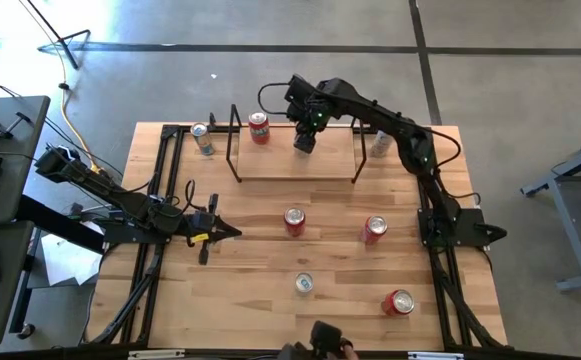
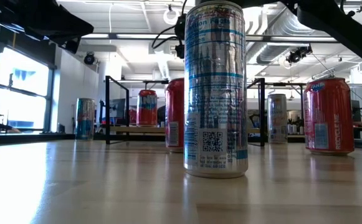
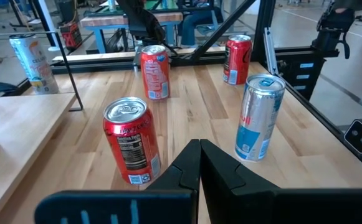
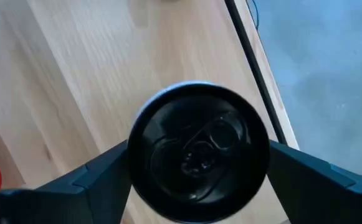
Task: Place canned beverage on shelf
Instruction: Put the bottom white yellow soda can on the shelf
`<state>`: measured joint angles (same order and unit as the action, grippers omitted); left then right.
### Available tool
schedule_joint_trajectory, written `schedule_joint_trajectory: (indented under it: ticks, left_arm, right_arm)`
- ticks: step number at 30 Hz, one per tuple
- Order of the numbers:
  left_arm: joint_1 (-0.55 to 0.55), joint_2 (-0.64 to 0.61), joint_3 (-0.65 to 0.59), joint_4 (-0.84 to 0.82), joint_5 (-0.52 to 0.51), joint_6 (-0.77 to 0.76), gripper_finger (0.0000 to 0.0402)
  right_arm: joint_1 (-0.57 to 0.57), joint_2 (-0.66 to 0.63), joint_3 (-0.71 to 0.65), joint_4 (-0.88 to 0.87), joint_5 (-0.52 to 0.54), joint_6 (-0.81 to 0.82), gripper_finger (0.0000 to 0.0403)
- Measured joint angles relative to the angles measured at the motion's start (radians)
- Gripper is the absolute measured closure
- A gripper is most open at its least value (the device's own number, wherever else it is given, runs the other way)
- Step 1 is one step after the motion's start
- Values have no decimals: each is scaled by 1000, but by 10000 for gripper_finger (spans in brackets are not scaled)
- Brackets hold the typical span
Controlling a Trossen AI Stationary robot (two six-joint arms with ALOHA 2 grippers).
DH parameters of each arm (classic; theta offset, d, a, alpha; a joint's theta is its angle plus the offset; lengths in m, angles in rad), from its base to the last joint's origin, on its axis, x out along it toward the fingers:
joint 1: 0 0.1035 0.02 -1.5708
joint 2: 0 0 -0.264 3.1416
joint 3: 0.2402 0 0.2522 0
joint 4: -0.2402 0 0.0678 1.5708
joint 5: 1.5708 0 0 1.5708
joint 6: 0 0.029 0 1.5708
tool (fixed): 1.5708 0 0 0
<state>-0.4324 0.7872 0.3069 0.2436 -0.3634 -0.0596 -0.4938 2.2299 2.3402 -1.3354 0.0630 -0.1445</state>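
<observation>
Closest to the low camera stands a tall silver and blue can [image 2: 215, 93], upright on the table [image 1: 250, 300] near its front edge. To the right of it, also near the front, is a red can [image 1: 398, 302]. A little farther, around the middle of the table, two more red cans stand apart from each other, one [image 1: 294, 220] more to the left and one [image 1: 374, 229] more to the right. At the same depth, on the left side, my left claw [image 1: 215, 232] waits high over the wood, fully closed with nothing in it. Behind all this is the shelf [image 1: 270, 165], a light wooden board with a black wire frame at each end, placed at the far side of the table. On the left part of its board a red can [image 1: 259, 127] stands upright. My right claw [image 1: 305, 140] is above the middle of the board, and a can with a black top [image 4: 198, 149] sits inside it, upright on the shelf. Whether this claw presses the can or is loose around it, I cannot tell. One silver can [image 1: 202, 138] stands outside the left frame, and another silver can [image 1: 380, 143] outside the right frame.
</observation>
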Motion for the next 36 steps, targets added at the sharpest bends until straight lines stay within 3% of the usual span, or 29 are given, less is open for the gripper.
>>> schedule_joint_trajectory:
  ticks: [15, 18, 22, 26, 29, 36]
  left_arm:
    - [0, 0, 0, -22, 5, -11, 402]
    - [0, 0, -1, -17, 5, 4, 402]
    - [0, 0, -1, -4, -2, 27, 401]
    - [0, 0, -1, -4, -3, 23, 402]
    - [0, 0, -1, -4, -4, 14, 401]
    - [0, 0, -1, -6, -6, -10, 401]
  right_arm:
    - [45, -114, 13, -31, 39, -33, 72]
    - [48, -145, 15, -82, 35, -5, 89]
    - [43, -146, -1, -184, 42, 8, 156]
    - [36, -145, -101, -172, 43, -14, 277]
    - [36, -158, -209, -57, 56, -60, 375]
    - [43, -339, -610, 280, 25, -59, 385]
